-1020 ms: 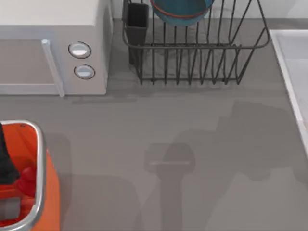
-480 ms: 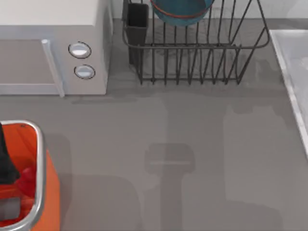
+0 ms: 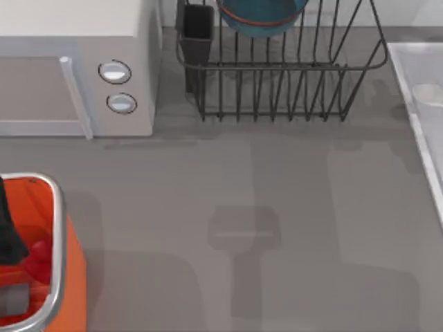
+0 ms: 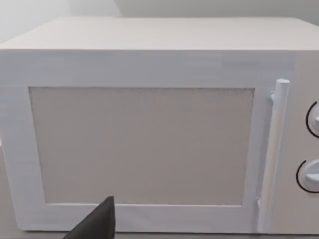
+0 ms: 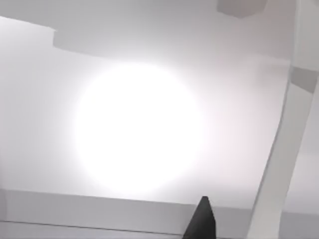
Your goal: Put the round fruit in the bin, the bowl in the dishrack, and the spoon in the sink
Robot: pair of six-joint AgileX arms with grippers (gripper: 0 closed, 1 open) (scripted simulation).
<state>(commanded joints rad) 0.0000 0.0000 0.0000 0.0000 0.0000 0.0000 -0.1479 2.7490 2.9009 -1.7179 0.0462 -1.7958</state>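
A bright orange bin with a silver metal rim (image 3: pixel 58 228) holds a glossy red round fruit (image 3: pixel 39 256). A blue bowl with a reddish-brown rim line (image 3: pixel 261 17) sits in the dark grey wire dishrack (image 3: pixel 277 90). The microwave (image 3: pixel 76 69) is white, the table (image 3: pixel 242 207) grey, the sink (image 3: pixel 422 90) pale white.

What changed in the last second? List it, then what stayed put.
A pale oval shape has appeared inside the sink at the table's right edge. It may be the spoon, but I cannot tell. Arm shadows on the table shifted. The right claw hangs over the sink floor. Unchanged: bowl in the dishrack, round fruit in the bin, left arm at the bin.
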